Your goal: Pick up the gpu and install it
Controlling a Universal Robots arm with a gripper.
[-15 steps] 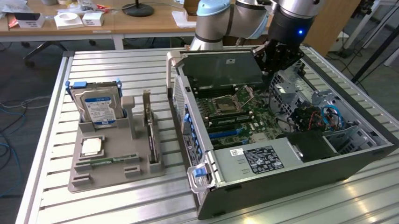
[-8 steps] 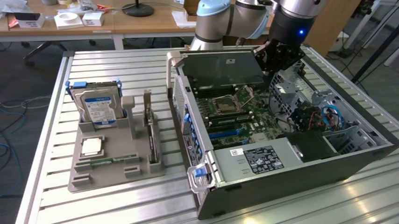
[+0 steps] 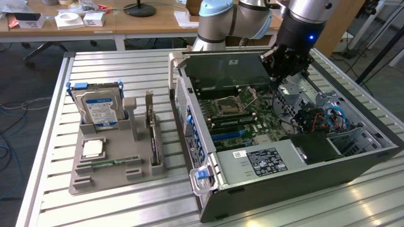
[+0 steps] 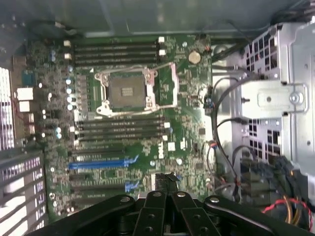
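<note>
The gripper hangs over the motherboard in the open case, clenched on nothing, the blue slot is empty and what I take for the gpu stands outside in the grey holder, so nothing's installed yet

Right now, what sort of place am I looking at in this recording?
Probably a robotics lab or workshop set up for PC assembly. An opened computer case with its motherboard exposed lies on a slatted metal table, beside a parts fixture holding a hard drive; cluttered wooden desks stand behind.
</note>
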